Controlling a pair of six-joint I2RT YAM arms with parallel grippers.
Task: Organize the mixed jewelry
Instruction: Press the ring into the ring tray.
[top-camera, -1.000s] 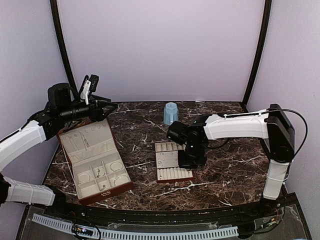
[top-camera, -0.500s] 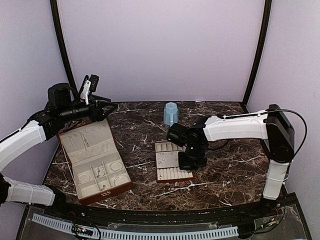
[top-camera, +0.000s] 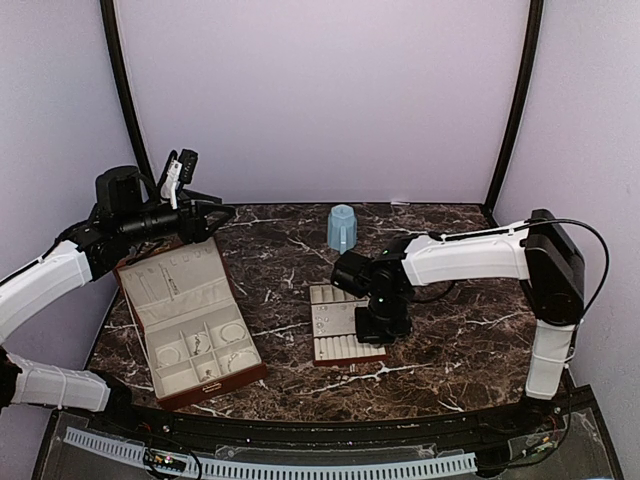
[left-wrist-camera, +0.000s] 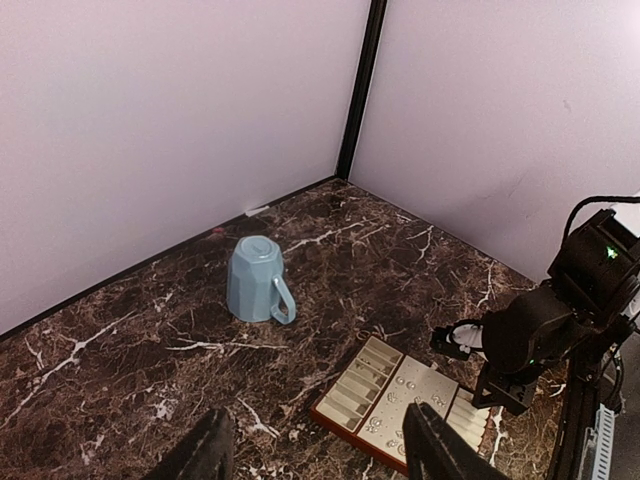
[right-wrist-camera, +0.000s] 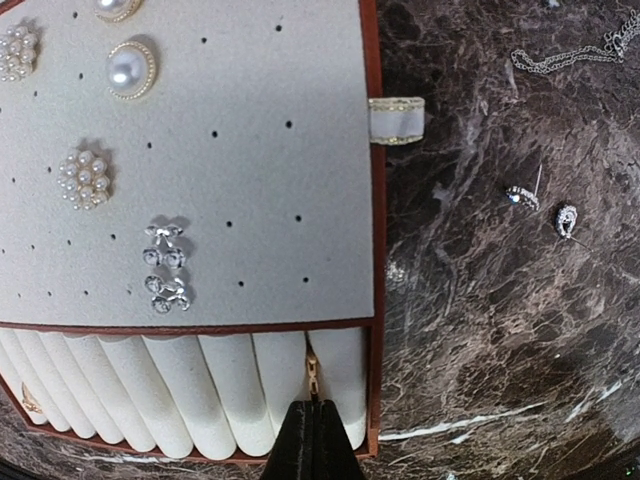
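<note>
Left pincer (left-wrist-camera: 316, 415): fingers apart, nothing between them, held up in the air over the far end of the box (top-camera: 190, 320) at the left of the counter (top-camera: 450, 340). Right pincer (right-wrist-camera: 313, 445): fingers together, pointing straight down at the near right corner of the tray (right-wrist-camera: 290, 180) in the middle of the counter. Its tip is over the ring rolls (right-wrist-camera: 150, 385). A gold piece (right-wrist-camera: 312, 372) sits in the slot just beyond the tip; we can't tell if it's touched. We see the jewelry in three places. On the tray's pad there are pearl studs (right-wrist-camera: 130, 68) and a pair of silver studs (right-wrist-camera: 163, 265). On the bare counter just right of the tray lie a chain (right-wrist-camera: 570, 55) and two loose studs (right-wrist-camera: 523, 195), apart from each other. In the box's near compartments we see a hoop (top-camera: 233, 333) and small silver bits, too small to tell more. The box lid is open and tilted away to the far side. The mug (left-wrist-camera: 255, 280) is upside down at far centre, well apart from the tray.
</note>
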